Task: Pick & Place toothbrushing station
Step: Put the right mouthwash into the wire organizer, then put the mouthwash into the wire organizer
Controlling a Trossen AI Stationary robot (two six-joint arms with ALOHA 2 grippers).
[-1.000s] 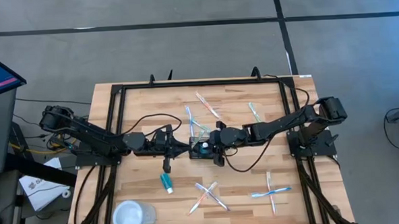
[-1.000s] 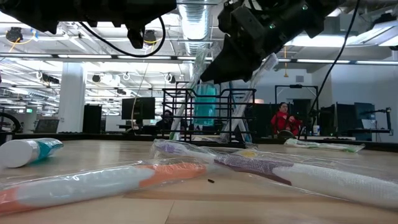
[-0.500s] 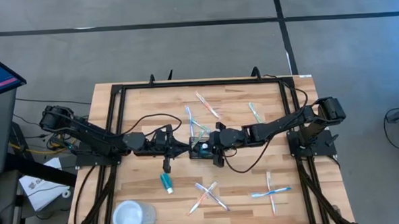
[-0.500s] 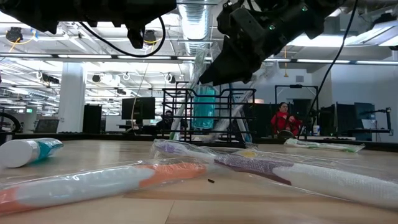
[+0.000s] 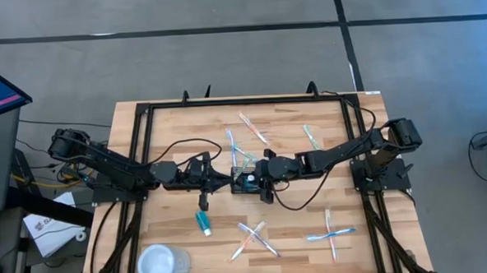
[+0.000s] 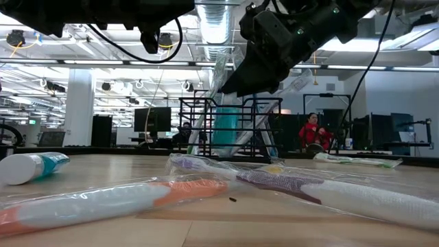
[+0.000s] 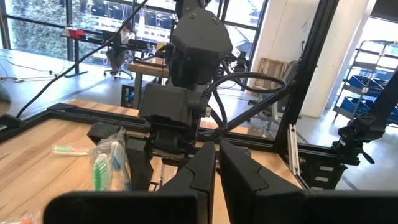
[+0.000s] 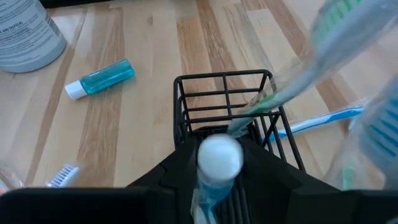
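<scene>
The two dark arms meet at the middle of a wooden table (image 5: 169, 123), where a small black wire caddy (image 5: 245, 182) stands upright between them. The left gripper (image 5: 221, 179) sits just beside the caddy's left side with its fingers (image 7: 198, 169) pressed together, holding nothing that can be made out. The right gripper (image 5: 260, 176) hangs over the caddy's right side; from these views it cannot be told whether its fingers are spread or pinching. The right wrist view looks down into the caddy (image 8: 227, 102), where a small blue tube with a white cap (image 8: 217, 155) stands upright in the near compartment and a wrapped green toothbrush (image 8: 292, 81) leans out over the far rim. In the low view the caddy (image 6: 230, 130) stands on the table with a teal shape inside it, the right arm's gripper (image 6: 264, 58) just above. Wrapped toothbrushes (image 5: 252, 239) lie scattered across the table, a second blue tube (image 5: 203, 222) lies near the front, well apart from the caddy, and a clear round cup (image 5: 163, 263) stands at the front left corner. A person in red (image 6: 312, 130) sits in the room behind.
</scene>
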